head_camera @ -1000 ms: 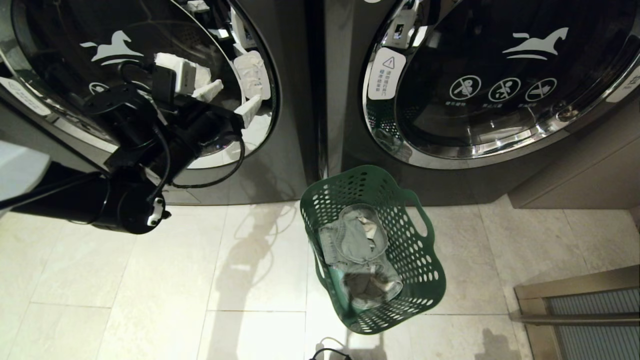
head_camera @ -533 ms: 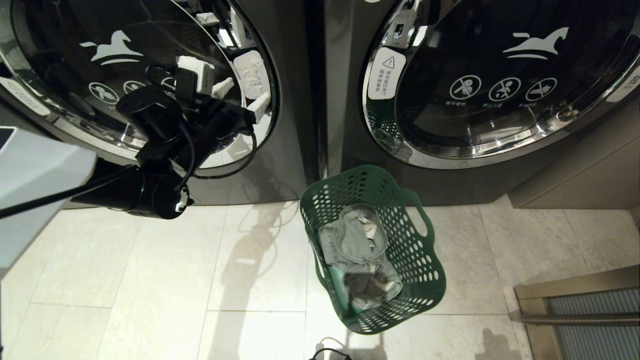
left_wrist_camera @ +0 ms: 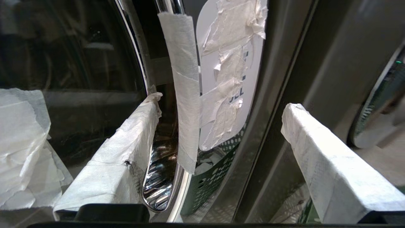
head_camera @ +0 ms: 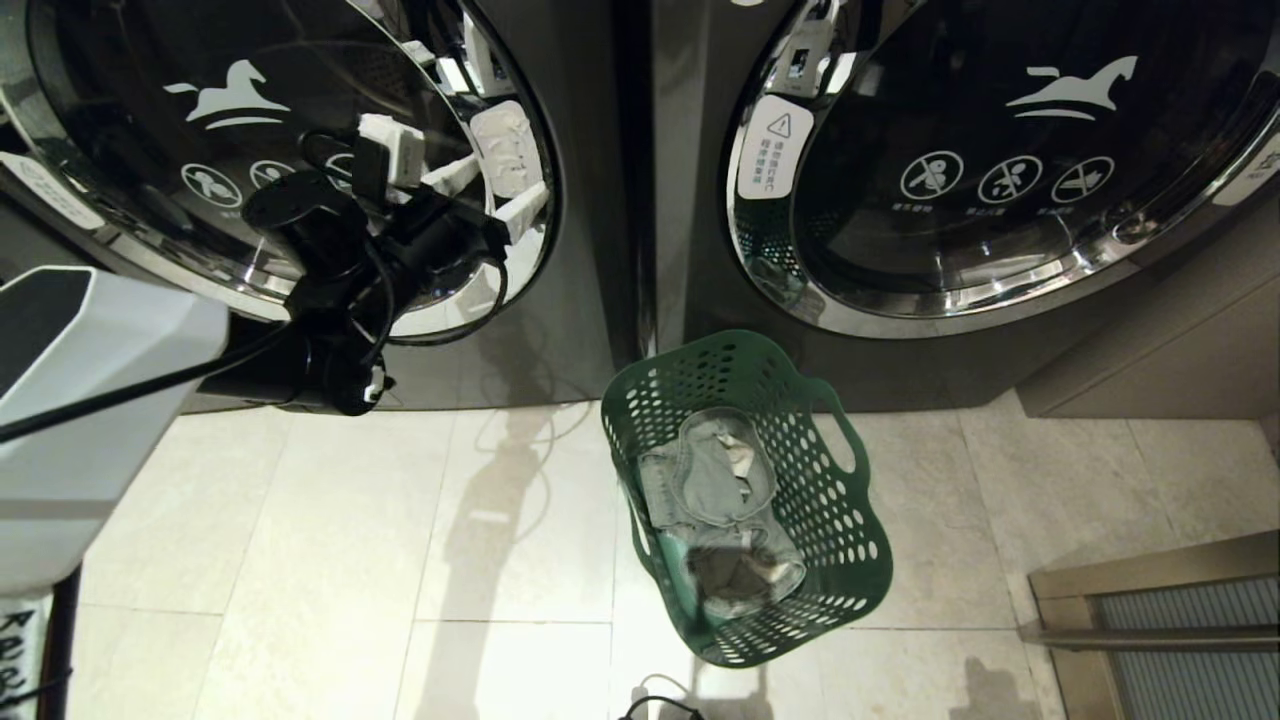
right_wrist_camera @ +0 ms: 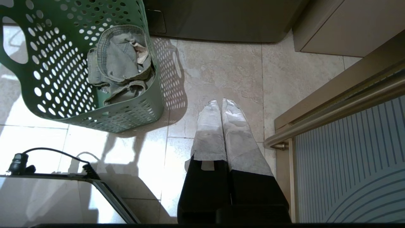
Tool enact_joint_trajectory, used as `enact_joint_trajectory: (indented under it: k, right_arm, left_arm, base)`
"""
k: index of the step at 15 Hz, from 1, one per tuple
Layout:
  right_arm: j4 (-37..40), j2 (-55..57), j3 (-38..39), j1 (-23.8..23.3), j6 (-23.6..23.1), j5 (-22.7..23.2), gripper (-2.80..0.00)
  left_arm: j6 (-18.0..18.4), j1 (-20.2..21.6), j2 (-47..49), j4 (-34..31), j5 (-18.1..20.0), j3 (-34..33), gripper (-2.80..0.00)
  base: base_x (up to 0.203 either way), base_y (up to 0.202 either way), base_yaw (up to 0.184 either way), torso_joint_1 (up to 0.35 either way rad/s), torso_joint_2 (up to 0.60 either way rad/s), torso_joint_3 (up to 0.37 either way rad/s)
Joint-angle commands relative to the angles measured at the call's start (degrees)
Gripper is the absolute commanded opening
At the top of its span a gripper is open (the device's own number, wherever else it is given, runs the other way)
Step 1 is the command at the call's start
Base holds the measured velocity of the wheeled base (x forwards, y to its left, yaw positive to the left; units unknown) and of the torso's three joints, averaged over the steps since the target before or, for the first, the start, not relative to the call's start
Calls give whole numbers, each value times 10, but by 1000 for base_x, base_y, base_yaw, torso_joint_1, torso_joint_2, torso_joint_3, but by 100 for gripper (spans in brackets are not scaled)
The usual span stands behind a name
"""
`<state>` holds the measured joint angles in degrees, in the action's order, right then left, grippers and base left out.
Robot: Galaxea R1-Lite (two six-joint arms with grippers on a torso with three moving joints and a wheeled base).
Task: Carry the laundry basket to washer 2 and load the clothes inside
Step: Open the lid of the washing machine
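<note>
The green laundry basket stands on the floor tiles between the two washers, nearer the right one, with grey clothes lying in it. No number shows on either washer, so I cannot tell which is washer 2. My left gripper is open at the right rim of the left washer's door. In the left wrist view its gripper straddles a tape-wrapped handle strip and a taped sticker, touching neither. My right gripper hangs shut and empty over the floor, beside the basket.
The right washer's door is closed. A beige cabinet stands right of it, and a metal-framed ribbed panel juts in at the lower right. A black cable on my own body shows near the basket. My white body fills the left edge.
My left arm has shifted slightly right along the left washer's door, bringing the open gripper to the door's right rim. Basket, clothes and right arm have not moved.
</note>
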<state>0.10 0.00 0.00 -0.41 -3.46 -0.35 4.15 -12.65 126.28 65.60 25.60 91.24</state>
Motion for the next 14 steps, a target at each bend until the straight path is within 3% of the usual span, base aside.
enact_joint_trajectory:
  k: [1, 4, 8, 14]
  right_arm:
    - [0, 1, 0, 0, -1, 0, -280]
    - [0, 1, 0, 0, -1, 0, -280]
    - [0, 1, 0, 0, -1, 0, -280]
    - [0, 1, 0, 0, -1, 0, -280]
  left_arm:
    - [-4, 10, 13, -2, 25, 17, 0]
    - [-14, 25, 36, -27, 53, 64, 0]
    - [-12, 38, 99, -65, 41, 191, 0]
    - [18, 46, 96, -73, -12, 192, 0]
  base:
    - [0, 0, 0, 0, 0, 0]
    - [0, 0, 0, 0, 0, 0]
    - [0, 0, 0, 0, 0, 0]
    - [0, 0, 0, 0, 0, 0]
